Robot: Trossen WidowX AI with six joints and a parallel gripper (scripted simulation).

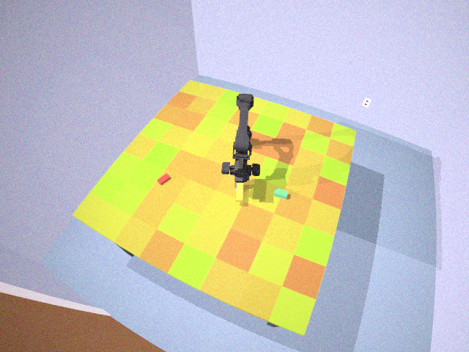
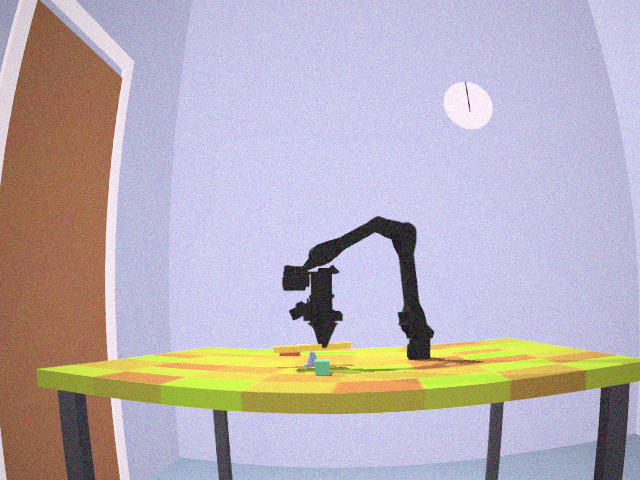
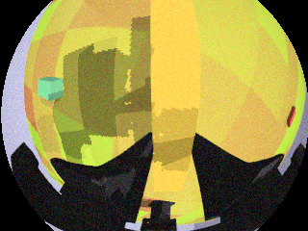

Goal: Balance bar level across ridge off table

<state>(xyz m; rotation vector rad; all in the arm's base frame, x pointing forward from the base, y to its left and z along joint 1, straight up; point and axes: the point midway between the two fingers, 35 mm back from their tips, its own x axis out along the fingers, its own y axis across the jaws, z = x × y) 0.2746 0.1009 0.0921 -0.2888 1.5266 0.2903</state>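
Note:
The long yellow bar (image 1: pixel 239 193) (image 2: pixel 289 348) (image 3: pixel 175 63) is held above the table, its far part extending beyond the hand. In the exterior view its left end looks slightly lower; whether it is truly level I cannot tell. My gripper (image 1: pixel 240 179) (image 2: pixel 324 345) (image 3: pixel 172 138) points down and is shut on the bar. The small blue-grey ridge (image 2: pixel 310 360) stands on the table, just below the bar's line in the exterior view, left of the fingertips. A touch between them cannot be made out. The ridge is not visible in the top view or the wrist view.
A teal block (image 1: pixel 281 193) (image 2: pixel 322 367) (image 3: pixel 50 88) lies on the patchwork table (image 1: pixel 234 250) (image 2: pixel 372 403), to the right of the bar in the top view. A small red block (image 1: pixel 163 179) (image 2: pixel 289 354) (image 3: pixel 291 116) lies farther off on the bar's other side.

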